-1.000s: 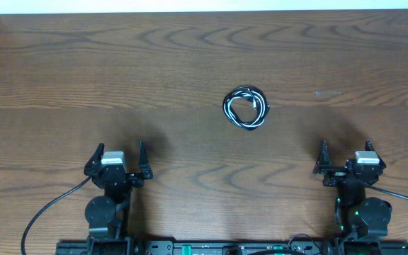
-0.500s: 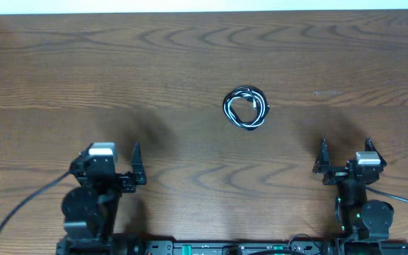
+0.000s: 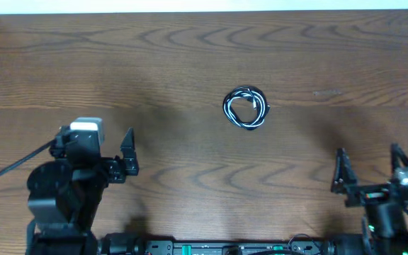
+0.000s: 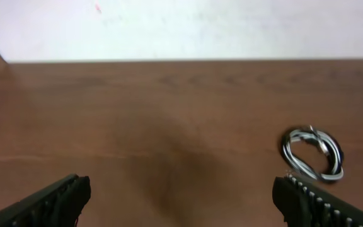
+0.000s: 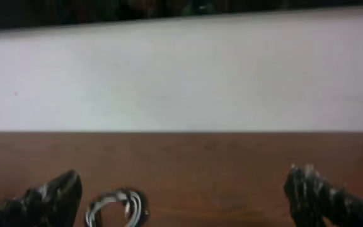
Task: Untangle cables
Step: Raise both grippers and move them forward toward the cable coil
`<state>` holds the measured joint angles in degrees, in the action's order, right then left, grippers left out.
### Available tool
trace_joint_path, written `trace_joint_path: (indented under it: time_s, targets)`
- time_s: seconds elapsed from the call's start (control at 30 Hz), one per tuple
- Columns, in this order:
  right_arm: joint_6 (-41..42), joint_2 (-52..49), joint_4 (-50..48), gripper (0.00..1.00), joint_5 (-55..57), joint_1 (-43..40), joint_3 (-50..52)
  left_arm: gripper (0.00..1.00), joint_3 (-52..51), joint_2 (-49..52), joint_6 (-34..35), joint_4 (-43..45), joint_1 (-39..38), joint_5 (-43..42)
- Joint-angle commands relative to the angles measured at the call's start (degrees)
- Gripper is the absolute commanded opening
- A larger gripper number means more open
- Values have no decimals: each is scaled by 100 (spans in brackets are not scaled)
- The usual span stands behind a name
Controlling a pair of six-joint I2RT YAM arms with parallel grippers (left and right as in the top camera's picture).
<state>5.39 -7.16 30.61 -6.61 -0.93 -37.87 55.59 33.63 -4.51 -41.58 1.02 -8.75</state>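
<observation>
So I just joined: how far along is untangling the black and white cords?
Nothing looks done: the thin black and white cables lie coiled together in one small loop on the brown wooden table. Nothing is in hand: the left gripper and right gripper are open, empty, well short of it. Reaching, grasping and separating all remain.

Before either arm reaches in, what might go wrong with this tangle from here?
The black and white cables lie wound in one tight coil. A gripper closing on it may well catch both cords together, so pulling would tighten the tangle.
The left gripper and right gripper, both open, stand apart from the coil. Converging on such a small target, they could bump each other.
</observation>
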Motion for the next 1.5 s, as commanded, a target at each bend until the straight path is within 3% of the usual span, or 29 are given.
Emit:
trace_joint_path:
  time_s: [0.0, 0.27, 0.4, 0.6, 0.63, 0.7, 0.8, 0.83, 0.87, 0.93, 1.0, 1.1, 1.13, 1.17, 1.2, 1.27, 1.3, 1.33, 1.37, 1.4, 1.43, 1.47]
  targets:
    - [96, -807, 431, 99, 66, 17, -938, 98, 63, 177, 28, -46, -20, -181]
    - [-46, -3104, 1751, 99, -219, 17, -3018, 98, 63, 223, 31, 87, -20, -424]
    - [-76, -3985, 2197, 99, -278, 17, -3659, 98, 63, 221, 28, 446, -20, -1167]
    - [-87, -4629, 2083, 99, -120, 17, -3735, 97, 63, 264, 28, 942, -20, -2581]
    - [-144, -4710, 2083, 99, -103, 17, -3733, 84, 63, 278, 28, 946, -20, -2577]
    - [-286, -4872, 2092, 99, -103, 17, -3733, 71, 63, 319, 31, 955, -20, -2577]
    - [-535, -5202, 2109, 91, -101, 17, -3733, 69, 55, 409, 50, 955, -20, -2577]
    - [-553, -5305, 2109, 97, -98, 17, -3733, 69, 55, 444, 48, 960, -20, -2575]
    - [-564, -5460, 2105, 99, -83, 17, -3733, 76, 52, 498, 48, 970, -20, -2559]
    - [-616, -5735, 2100, 99, -81, 17, -3733, 80, 52, 656, 46, 988, -20, -2463]
    - [-616, -6024, 2050, 97, -81, 17, -3733, 57, 52, 839, 46, 1014, -20, -2465]
    - [-614, -6441, 1937, 53, -83, 17, -3733, 60, 52, 1231, 50, 1102, -20, -2472]
    - [-612, -6568, 1926, 52, -85, 17, -3733, 70, 52, 1375, 52, 1137, -20, -2472]
    - [-612, -6699, 1917, 67, -85, 17, -3733, 77, 52, 1550, 52, 1198, -20, -2474]
    - [-614, -6780, 1917, 63, -85, 17, -3733, 79, 52, 1674, 57, 1244, -20, -2476]
    - [-610, -6935, 1928, 27, -85, 17, -3733, 75, 52, 1982, 72, 1397, -20, -2533]
    - [-605, -6981, 1923, 33, -103, 17, -3733, 73, 52, 2140, 74, 1499, -20, -2540]
    - [-603, -7023, 1915, 63, -142, 17, -3733, 72, 52, 2293, 96, 1591, -20, -2542]
    - [-575, -7055, 1915, 99, -166, 17, -3733, 47, 52, 2444, 164, 1672, -20, -2542]
    - [-562, -7069, 1917, 99, -175, 17, -3733, 38, 52, 2592, 227, 1751, -20, -2544]
    - [-540, -7071, 1919, 99, -179, 17, -3733, 38, 52, 2743, 249, 1821, -20, -2586]
    - [-498, -7071, 1919, 99, -184, 17, -3733, 54, 52, 2879, 247, 1886, -20, -2629]
